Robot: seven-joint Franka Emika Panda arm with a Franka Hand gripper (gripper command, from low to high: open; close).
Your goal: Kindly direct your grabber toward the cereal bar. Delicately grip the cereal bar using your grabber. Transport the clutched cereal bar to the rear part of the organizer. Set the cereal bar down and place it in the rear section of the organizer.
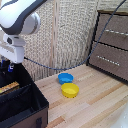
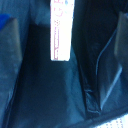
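Grabber (image 1: 7, 65) over organizer (image 1: 30, 95), fingers opening, cereal bar (image 2: 60, 30) in a compartment w/ black fabric walls; judged best: lower straight, clear of divider, release near floor.

The white arm is reaching down at the upper left of the exterior view, its grabber (image 1: 7, 66) pointing downward.
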